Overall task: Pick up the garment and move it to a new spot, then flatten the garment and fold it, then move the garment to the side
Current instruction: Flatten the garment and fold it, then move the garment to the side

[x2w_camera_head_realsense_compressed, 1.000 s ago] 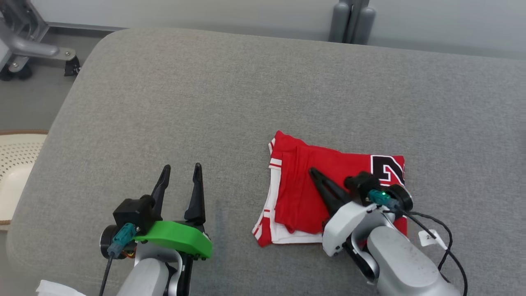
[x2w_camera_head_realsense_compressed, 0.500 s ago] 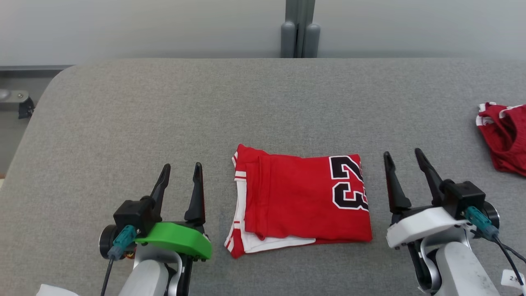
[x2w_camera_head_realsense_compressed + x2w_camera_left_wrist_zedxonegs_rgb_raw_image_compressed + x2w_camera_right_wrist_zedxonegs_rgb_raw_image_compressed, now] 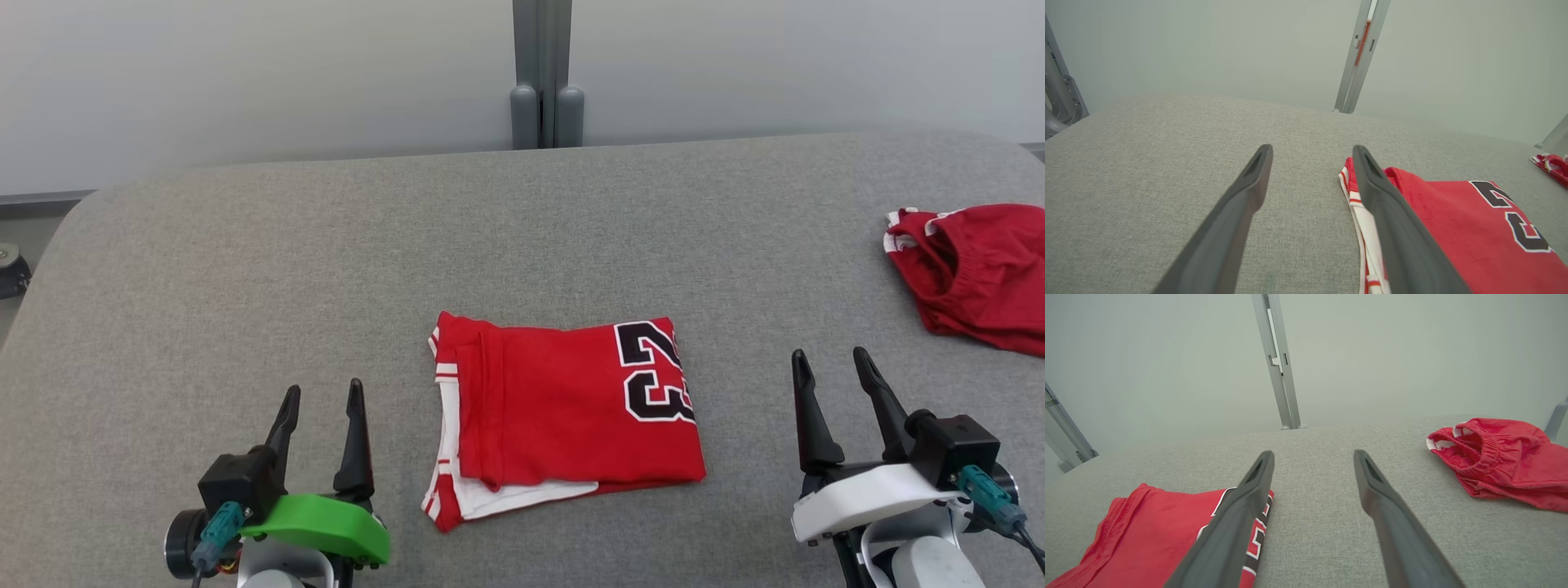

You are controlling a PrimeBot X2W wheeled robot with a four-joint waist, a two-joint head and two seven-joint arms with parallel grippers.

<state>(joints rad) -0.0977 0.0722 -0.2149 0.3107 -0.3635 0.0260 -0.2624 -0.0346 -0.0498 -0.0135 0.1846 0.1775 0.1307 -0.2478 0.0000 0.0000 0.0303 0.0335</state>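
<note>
The garment (image 3: 571,416) lay folded flat on the grey surface (image 3: 245,269), between the left gripper (image 3: 323,389) and right gripper (image 3: 830,355) — both spread wide, holding nothing. Folding appeared complete; the move aside was the step in hand, calling for a grasp at one folded edge.

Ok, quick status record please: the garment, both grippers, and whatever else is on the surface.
garment: red jersey, folded, lying flat between the grippers
left gripper: open, empty, beside the jersey's striped edge
right gripper: open, empty, beside the numbered edge
other item: second red garment, crumpled, far right
surface: grey padded top
</note>
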